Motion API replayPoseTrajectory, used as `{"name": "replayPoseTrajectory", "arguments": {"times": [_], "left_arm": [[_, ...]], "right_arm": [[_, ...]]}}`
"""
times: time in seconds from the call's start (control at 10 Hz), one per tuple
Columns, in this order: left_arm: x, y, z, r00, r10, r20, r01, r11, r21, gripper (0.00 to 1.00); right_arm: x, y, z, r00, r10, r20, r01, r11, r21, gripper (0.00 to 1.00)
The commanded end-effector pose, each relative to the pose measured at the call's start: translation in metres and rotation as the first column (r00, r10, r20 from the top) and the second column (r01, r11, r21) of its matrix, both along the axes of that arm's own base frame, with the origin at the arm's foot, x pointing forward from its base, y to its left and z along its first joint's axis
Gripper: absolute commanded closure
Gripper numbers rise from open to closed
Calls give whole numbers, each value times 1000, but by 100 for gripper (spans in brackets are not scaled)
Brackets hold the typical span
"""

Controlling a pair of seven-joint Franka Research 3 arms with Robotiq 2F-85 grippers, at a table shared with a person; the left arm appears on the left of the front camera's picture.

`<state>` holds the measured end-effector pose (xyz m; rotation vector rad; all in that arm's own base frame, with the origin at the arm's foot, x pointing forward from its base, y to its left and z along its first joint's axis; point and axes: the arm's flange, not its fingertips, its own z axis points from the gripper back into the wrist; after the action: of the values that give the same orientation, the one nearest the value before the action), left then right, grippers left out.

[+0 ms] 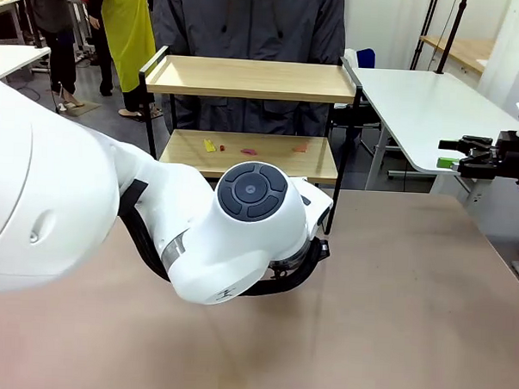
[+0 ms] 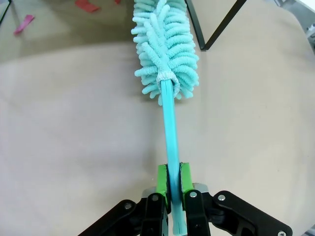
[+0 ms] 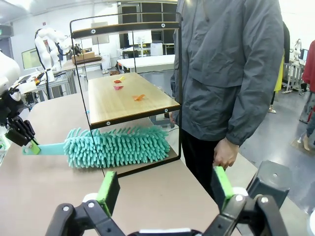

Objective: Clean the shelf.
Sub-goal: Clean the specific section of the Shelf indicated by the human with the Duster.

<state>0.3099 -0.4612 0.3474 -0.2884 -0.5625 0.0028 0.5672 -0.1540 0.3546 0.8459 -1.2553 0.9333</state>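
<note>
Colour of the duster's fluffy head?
Teal duster head, with a matching handle; clearest in the left wrist view.

A matte beige-brown surface [image 1: 410, 296] spans the foreground. To its right stands a white table with a rounded corner [image 1: 419, 102] on grey legs, with a blue chair [image 1: 365, 58] just behind it. Farther back, a light wooden bench [image 1: 462, 50] meets a white wall [image 1: 388, 19], and thin black poles [image 1: 425, 29] stand before it. The grey floor [image 1: 90, 127] shows at the left. In the right wrist view, more white tables [image 3: 147, 61] stand in bright, even light.
</note>
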Motion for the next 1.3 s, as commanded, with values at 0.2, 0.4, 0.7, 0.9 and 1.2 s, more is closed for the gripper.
{"name": "replayPoseTrajectory", "arguments": {"times": [0.2,0.4,0.7,0.9,1.2], "left_arm": [[14,22,4,999,8,-41,-7,1000,19,87],[26,47,12,998,43,-51,-42,999,28,87],[38,89,8,993,109,-49,-105,991,78,87],[36,119,2,987,151,-54,-142,980,143,87],[14,177,15,975,221,-27,-205,939,278,87]], "right_arm": [[0,2,2,1000,2,4,-2,1000,0,0],[0,2,2,1000,2,4,-2,1000,0,0],[0,2,2,1000,2,4,-2,1000,0,0],[0,2,2,1000,2,4,-2,1000,0,0],[0,2,2,1000,2,4,-2,1000,0,0]]}}
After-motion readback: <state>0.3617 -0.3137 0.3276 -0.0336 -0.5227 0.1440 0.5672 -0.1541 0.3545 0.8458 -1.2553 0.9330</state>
